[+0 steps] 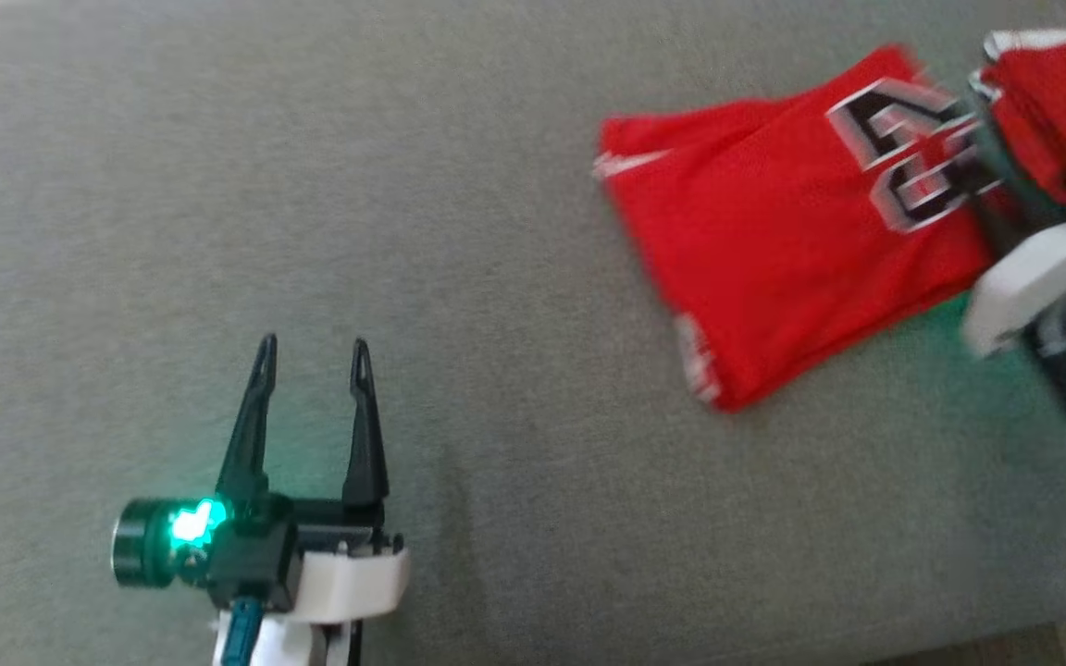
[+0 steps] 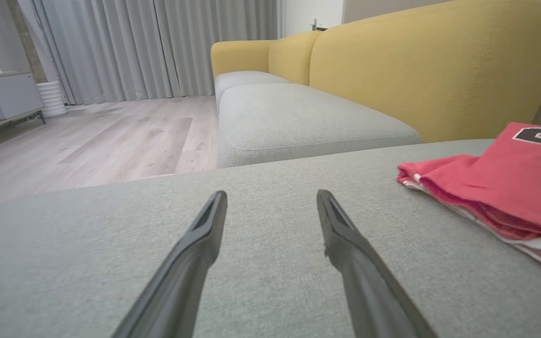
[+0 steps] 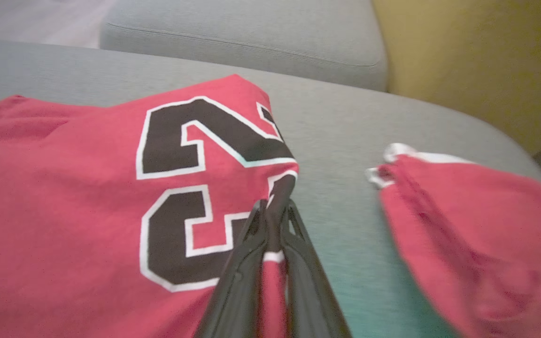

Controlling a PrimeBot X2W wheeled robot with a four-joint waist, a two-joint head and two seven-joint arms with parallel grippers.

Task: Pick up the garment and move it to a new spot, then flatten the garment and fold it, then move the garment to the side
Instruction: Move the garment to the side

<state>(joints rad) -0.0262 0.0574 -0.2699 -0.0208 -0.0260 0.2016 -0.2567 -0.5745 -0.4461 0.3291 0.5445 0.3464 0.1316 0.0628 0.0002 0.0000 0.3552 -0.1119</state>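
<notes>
Your right gripper [image 3: 274, 206] clamps the jersey [image 1: 774, 250] at its number, near the right edge of the cushion [image 1: 496, 185] — likely to slide it aside. Left gripper [image 1: 311, 356] sits wide open, empty.

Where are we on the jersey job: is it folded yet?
Done: the red jersey lies folded in stacked layers on the grey cushion. In hand: the right gripper is shut on the jersey's edge by the number, seemingly for the move aside. The left gripper is open, apart from the cloth. Left: carrying it to the side, perhaps by the other red garment.
</notes>
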